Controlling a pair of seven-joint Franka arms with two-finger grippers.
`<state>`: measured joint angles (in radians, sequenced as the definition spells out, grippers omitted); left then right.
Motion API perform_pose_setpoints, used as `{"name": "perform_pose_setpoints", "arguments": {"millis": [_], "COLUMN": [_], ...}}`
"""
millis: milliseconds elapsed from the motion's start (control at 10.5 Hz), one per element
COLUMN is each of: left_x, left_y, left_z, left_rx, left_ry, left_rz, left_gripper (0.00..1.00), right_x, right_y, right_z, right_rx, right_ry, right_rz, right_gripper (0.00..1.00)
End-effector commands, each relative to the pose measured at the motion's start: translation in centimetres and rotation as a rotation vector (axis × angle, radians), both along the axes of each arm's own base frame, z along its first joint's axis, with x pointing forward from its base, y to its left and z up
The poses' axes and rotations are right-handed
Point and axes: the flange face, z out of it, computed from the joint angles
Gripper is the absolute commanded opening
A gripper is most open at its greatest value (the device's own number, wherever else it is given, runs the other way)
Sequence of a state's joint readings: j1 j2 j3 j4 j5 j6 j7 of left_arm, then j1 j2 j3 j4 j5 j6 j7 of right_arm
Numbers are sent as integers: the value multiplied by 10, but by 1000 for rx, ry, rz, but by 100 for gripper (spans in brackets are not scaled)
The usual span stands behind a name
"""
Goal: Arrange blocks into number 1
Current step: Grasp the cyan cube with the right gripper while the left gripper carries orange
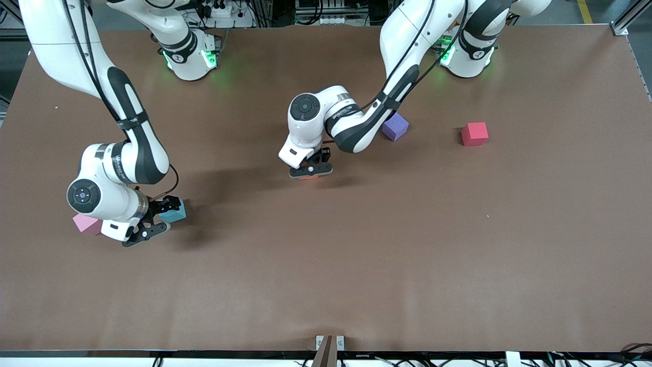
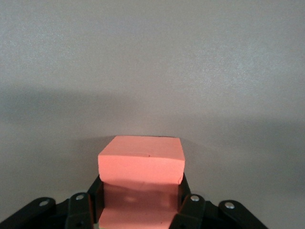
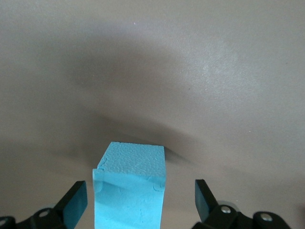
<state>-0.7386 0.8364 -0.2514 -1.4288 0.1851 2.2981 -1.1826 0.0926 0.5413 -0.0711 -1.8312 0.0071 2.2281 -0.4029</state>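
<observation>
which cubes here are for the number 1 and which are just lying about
For the job:
orange block, in the shut left gripper
light blue block, between the open right gripper's fingers
pink block
purple block

Lying about:
crimson cube

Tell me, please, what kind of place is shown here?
Probably a robotics lab or test workcell. Two arms stand bolted along a wide brown table, foam cubes such as the purple block lie scattered as practice pieces, and cables and metal framing run past the table's edge.
</observation>
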Motion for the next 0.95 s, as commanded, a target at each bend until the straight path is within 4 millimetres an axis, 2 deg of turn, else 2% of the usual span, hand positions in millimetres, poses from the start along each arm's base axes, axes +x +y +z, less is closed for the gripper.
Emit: {"name": "perform_pose_setpoints", "arguments": {"millis": [0,382,572,859], "left_x": [-1,-13,-15,-13], "left_y": [-3,-7,-8,-7], "left_z": [-1,1,2,9], "left_rx": [15,51,55,72], "left_ry": [8,22,15,-3], "left_rz": [14,-7,-18,-24], "left_gripper": [0,1,99,100], "right_x": [-5,-8,-18,-28], "right_y": [-3,4,7,8], "right_z": [-11,-24,-38,-50], "right_rx": [1,5,42,47], "right_ry": [19,39,67,51], "right_rz": [6,11,-33,-53], "right_gripper": [100,97,95,86]}}
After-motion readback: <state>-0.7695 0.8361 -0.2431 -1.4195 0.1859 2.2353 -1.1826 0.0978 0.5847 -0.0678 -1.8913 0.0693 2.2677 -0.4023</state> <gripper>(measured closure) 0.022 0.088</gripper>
